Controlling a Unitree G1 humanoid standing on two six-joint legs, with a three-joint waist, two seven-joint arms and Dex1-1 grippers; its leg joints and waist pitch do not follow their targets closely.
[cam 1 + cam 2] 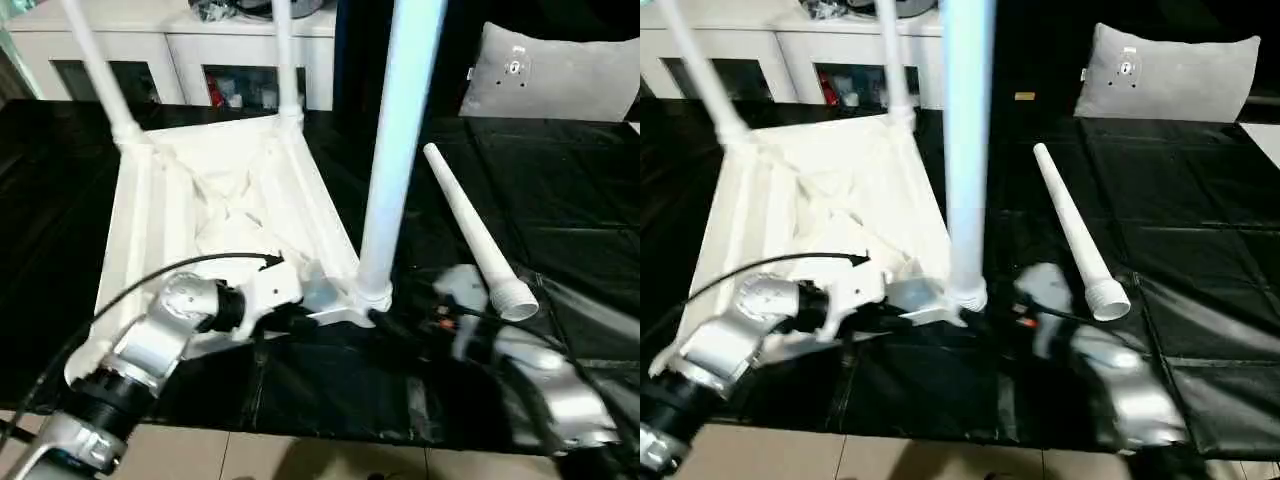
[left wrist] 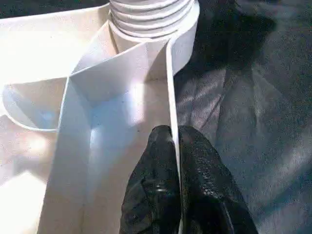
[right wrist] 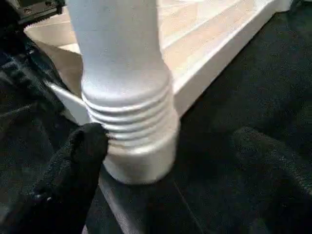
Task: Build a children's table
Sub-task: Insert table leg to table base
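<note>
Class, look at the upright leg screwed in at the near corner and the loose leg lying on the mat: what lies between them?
The right gripper and bare black mat lie between the upright leg and the loose leg, in the left eye view.

The upturned table top (image 1: 230,200) lies left on the floor mat (image 1: 560,200); a loose leg (image 1: 470,230) lies right; a cushion (image 1: 560,75) sits behind, seemingly apart.

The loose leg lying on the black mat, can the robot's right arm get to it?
Probably yes. The loose leg lies on the mat just beyond the right gripper, its fingers spread, and nothing sits between them.
</note>
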